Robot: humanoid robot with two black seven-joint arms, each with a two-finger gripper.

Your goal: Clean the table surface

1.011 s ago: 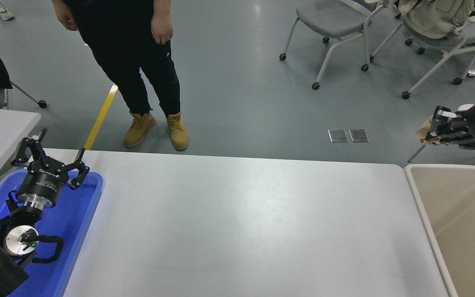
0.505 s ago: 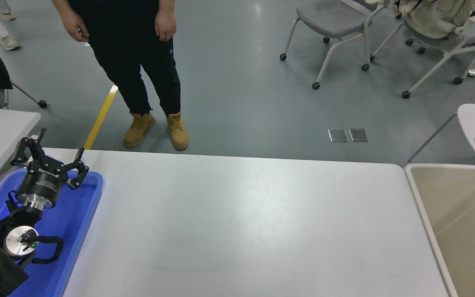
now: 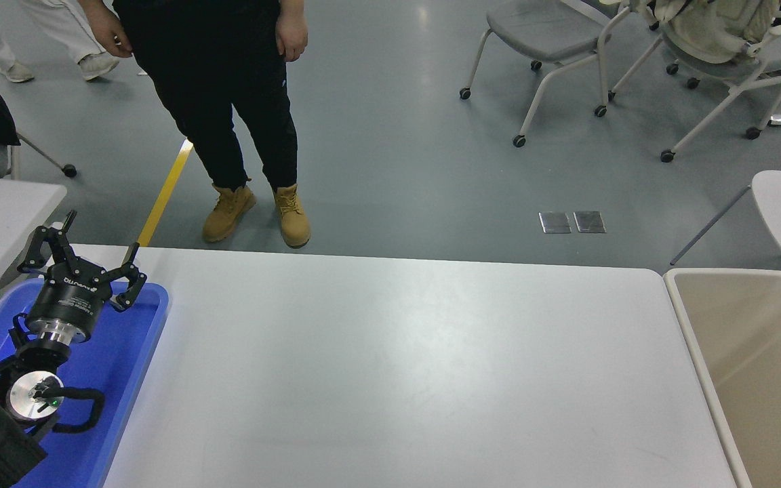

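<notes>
White table surface [image 3: 404, 366], parked left end effector [image 3: 82, 261]

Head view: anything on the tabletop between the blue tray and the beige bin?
Nothing: the table surface is bare from the blue tray to the beige bin.

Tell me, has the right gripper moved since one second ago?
Yes. It was above the beige bin at the far right edge; it withdrew rightward and is now out of view.

Wide matte white counter [image 3: 404, 366], rectangular, rounded far-right corner, smooth top with faint sheen, spanning most of lower view
</notes>
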